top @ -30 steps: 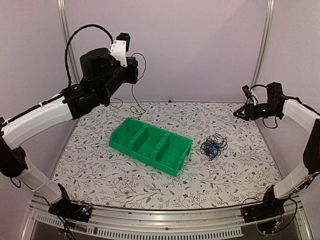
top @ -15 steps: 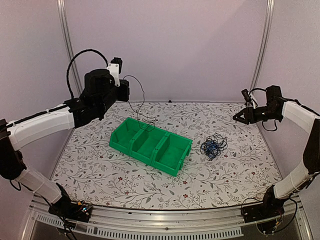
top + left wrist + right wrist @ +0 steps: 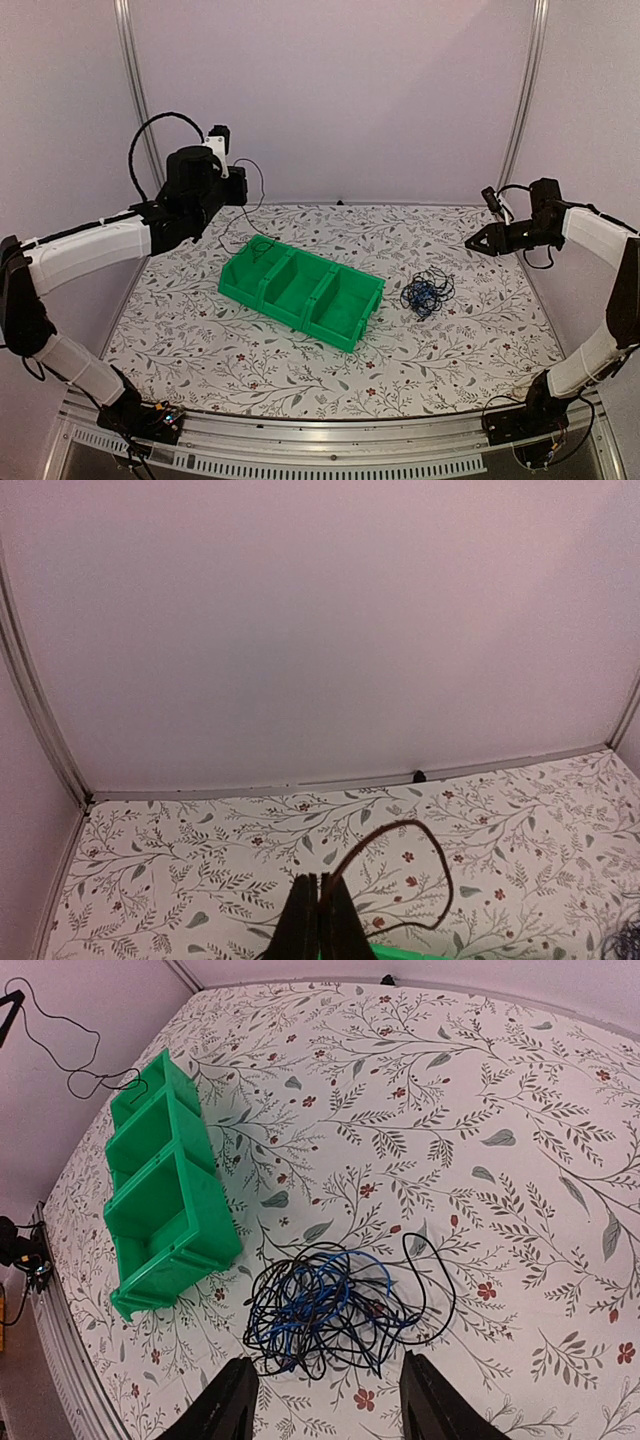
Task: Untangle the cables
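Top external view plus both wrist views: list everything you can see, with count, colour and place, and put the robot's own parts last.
table: one, white cloth with a leaf and flower print, under everything.
bin: one, green, three compartments, set diagonally at mid-table.
cable tangle: one heap, black and blue strands, on the cloth to the right of the bin, apart from it.
single cable: one, black, hanging from the left gripper down to the bin's left end compartment.
posts: two, silvery, at the rear corners.
left gripper: one, black, raised behind the bin's left end, shut on the single cable.
right gripper: one, black, raised at the right side, open, empty.
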{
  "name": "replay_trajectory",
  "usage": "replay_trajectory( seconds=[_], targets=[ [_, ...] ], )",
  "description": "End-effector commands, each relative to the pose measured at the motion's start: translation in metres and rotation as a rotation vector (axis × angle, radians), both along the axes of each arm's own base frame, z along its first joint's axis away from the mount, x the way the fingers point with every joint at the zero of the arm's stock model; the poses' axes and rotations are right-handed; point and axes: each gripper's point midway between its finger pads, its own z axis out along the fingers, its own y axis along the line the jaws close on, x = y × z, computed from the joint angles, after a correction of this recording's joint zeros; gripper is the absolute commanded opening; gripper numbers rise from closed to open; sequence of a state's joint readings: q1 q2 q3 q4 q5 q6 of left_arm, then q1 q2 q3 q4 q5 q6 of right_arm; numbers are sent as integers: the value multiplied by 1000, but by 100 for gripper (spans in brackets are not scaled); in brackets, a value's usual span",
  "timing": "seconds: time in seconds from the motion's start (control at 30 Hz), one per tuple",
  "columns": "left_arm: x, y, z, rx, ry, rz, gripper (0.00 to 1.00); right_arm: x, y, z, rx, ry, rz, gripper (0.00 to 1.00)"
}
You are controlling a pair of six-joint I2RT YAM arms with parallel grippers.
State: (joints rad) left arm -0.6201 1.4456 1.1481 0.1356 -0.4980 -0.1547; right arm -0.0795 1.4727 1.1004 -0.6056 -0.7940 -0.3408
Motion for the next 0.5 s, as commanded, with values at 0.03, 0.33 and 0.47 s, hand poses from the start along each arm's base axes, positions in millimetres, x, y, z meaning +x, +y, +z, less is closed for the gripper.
replay_trajectory(
  seconds=[0.03,0.33,0.47],
  targets=[
    [14,5,-49,13,89,11,0,-3,-1,3,-18,-22,-3,53],
    [16,-9,-82,-30,164,-43,0,-6,-2,-4,-26,-10,-8,53],
    [14,-9,-100,-26,205,-42,0,-6,-2,-5,-23,-7,-10,53]
  ],
)
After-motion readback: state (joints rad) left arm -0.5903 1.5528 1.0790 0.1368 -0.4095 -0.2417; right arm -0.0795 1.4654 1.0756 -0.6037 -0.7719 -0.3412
